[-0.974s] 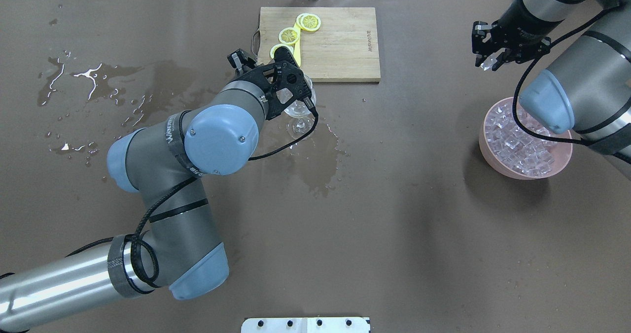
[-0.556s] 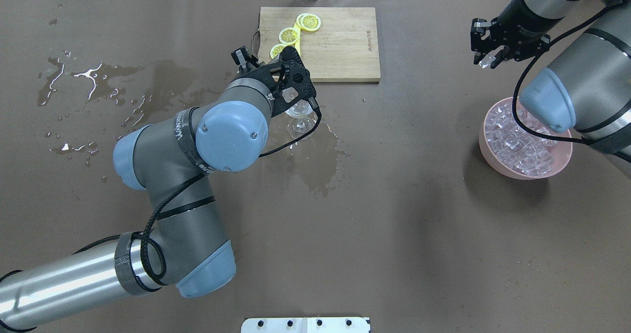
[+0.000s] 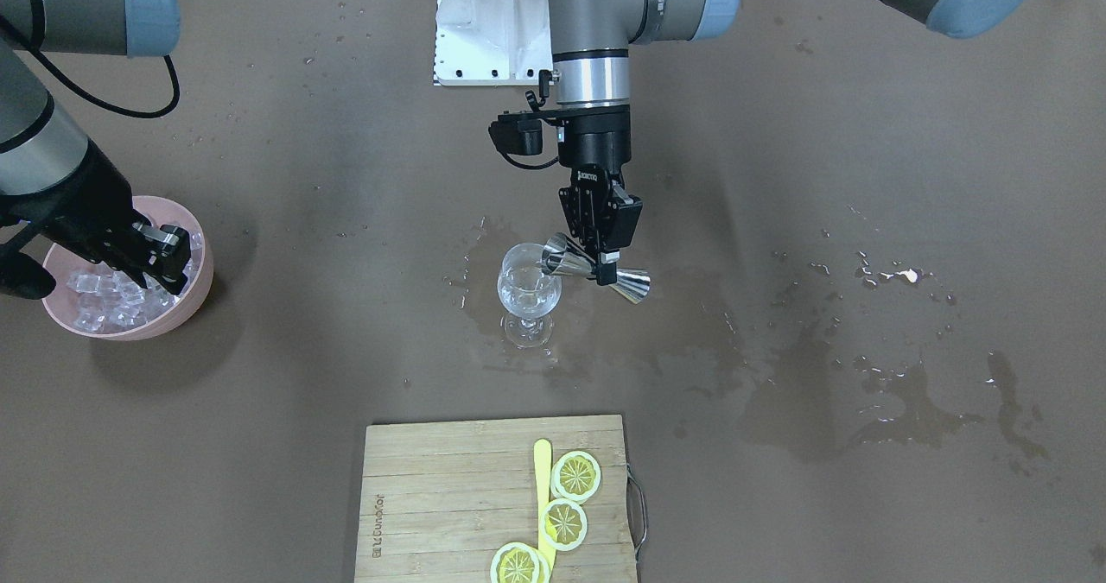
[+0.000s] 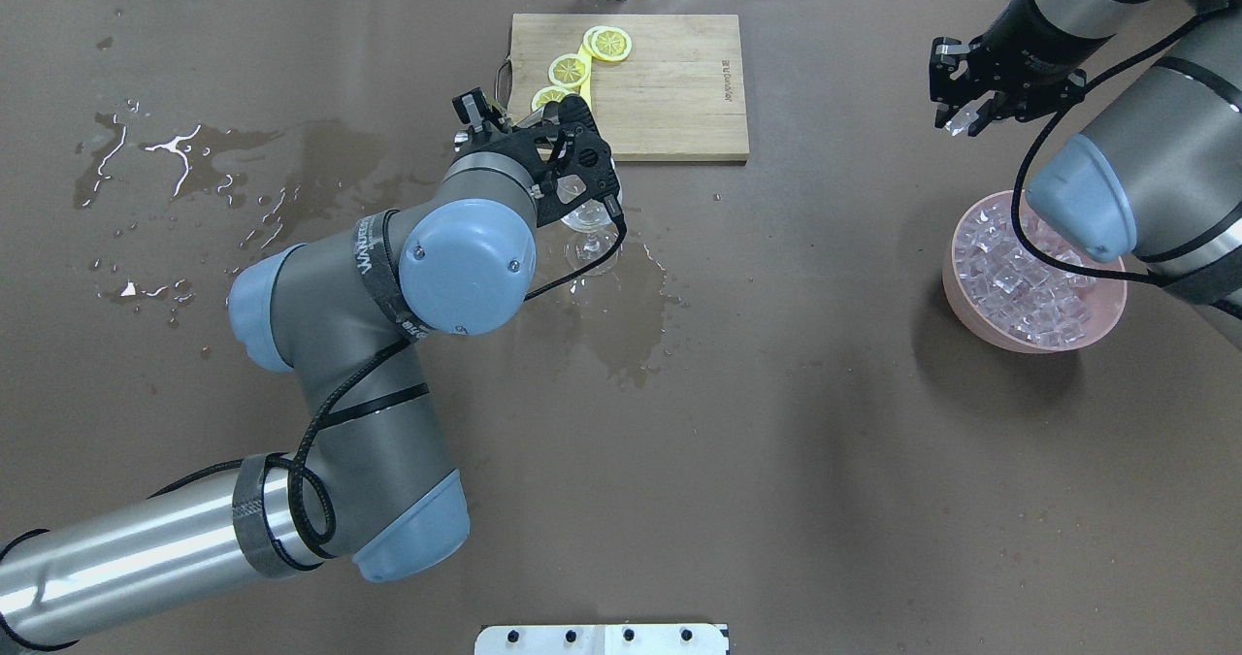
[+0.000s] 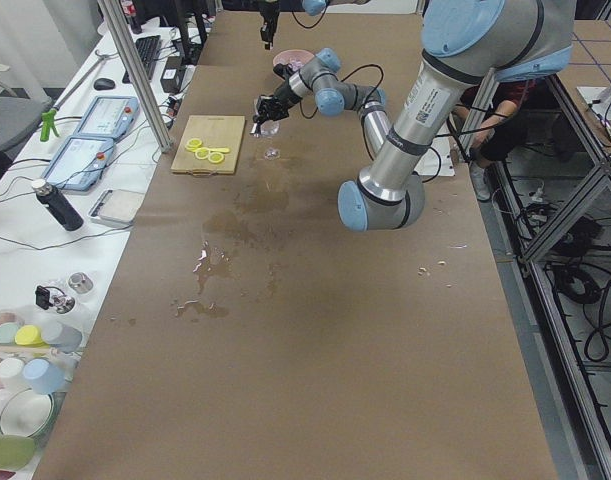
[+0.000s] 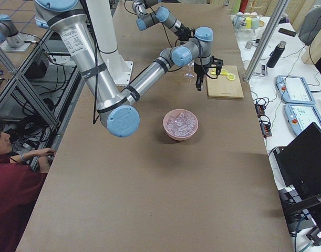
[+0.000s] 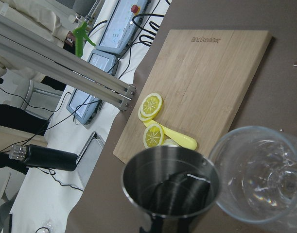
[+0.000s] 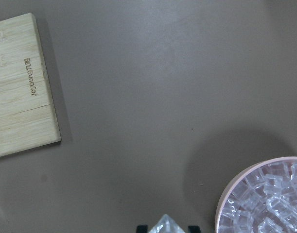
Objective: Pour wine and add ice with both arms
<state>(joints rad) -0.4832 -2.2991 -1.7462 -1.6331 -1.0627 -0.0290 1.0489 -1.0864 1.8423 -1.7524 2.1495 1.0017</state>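
You had the left gripper (image 3: 602,260) clenched on the waist of a steel jigger (image 3: 630,282). The jigger lay tipped almost on its side, with one mouth at the rim of the wine glass (image 3: 528,294). The glass stood upright mid-table, toward the far edge and just short of the cutting board (image 4: 670,92). The board sat against the middle of that far edge, with the lemon slices (image 4: 610,44) at its far corner on the robot's left.

Wine: I couldn't tell how much was in the glass or the jigger, and no stream was visible. The left wrist view showed the jigger's inside dark and the glass clear. Wet patches (image 4: 621,330) spread on the table around the glass foot, with more toward the left end.

Your right gripper (image 4: 964,119) was pinched on one ice cube (image 8: 166,226). It hung over bare table near the far right corner, clear of the bowl. The rest of the ice (image 4: 1029,291) was heaped in the pink bowl (image 4: 978,330) by the right end. The bowl was well apart from the glass.
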